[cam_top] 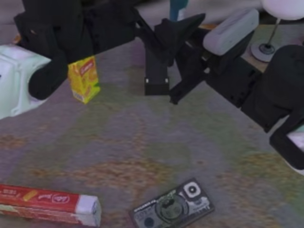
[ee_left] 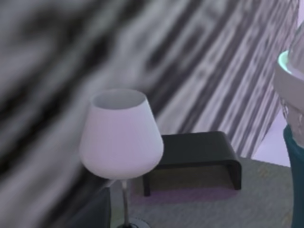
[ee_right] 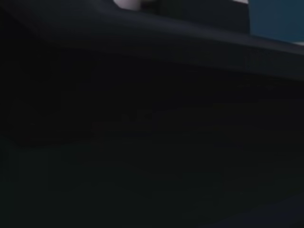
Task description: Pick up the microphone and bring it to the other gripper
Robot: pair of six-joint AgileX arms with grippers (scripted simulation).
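The microphone shows only partly. Its teal handle [cam_top: 178, 9] sticks up at the table's far edge, where both arms meet. In the left wrist view it stands upright at the picture's edge, white head [ee_left: 289, 90] above teal handle [ee_left: 297, 180]. My left gripper [cam_top: 154, 33] reaches in from the far left, and my right gripper [cam_top: 190, 52], with its grey pad [cam_top: 231, 31], comes from the right. They crowd together just below the microphone. Which one holds it is hidden. The right wrist view is dark.
A long black box [cam_top: 156, 71] lies under the grippers. A yellow carton [cam_top: 84, 78] stands to the left and a white part of my left arm shows at the left edge. A red-and-white box [cam_top: 47, 203] and a black patterned device [cam_top: 173, 206] lie near the front. A white lamp [ee_left: 121, 135] and black stand [ee_left: 194, 152] are far right.
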